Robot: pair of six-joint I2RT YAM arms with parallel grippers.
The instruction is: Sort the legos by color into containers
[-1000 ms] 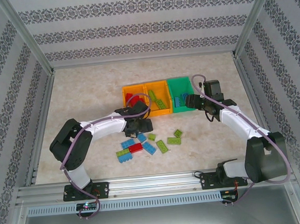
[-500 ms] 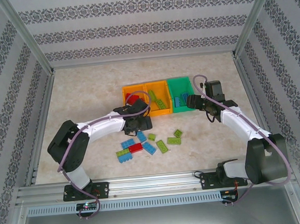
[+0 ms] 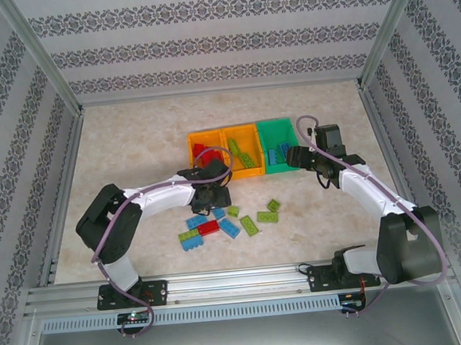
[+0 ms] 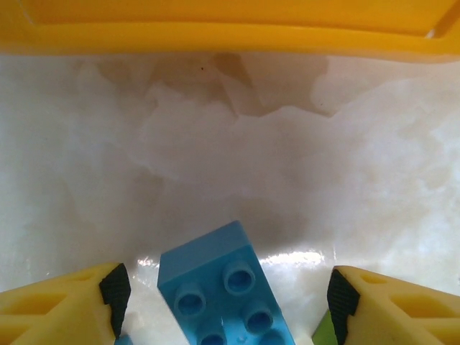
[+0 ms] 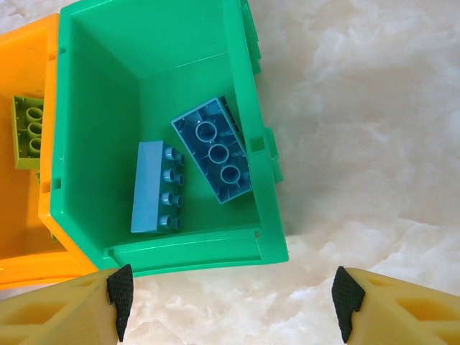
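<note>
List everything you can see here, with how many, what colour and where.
table: one, pale marbled, under everything
orange bins: two, orange, left and middle of a joined row
green bin: one, green, right end of that row
red bricks: count unclear, red, in the left orange bin
green bricks: count unclear, light green, in the middle orange bin
blue bricks: two, blue, in the green bin
loose bricks: about nine, blue, green and one red, on the table before the bins
left gripper: one, yellow fingers, open astride a loose blue brick
right gripper: one, yellow fingers, open and empty, above the green bin's near edge
</note>
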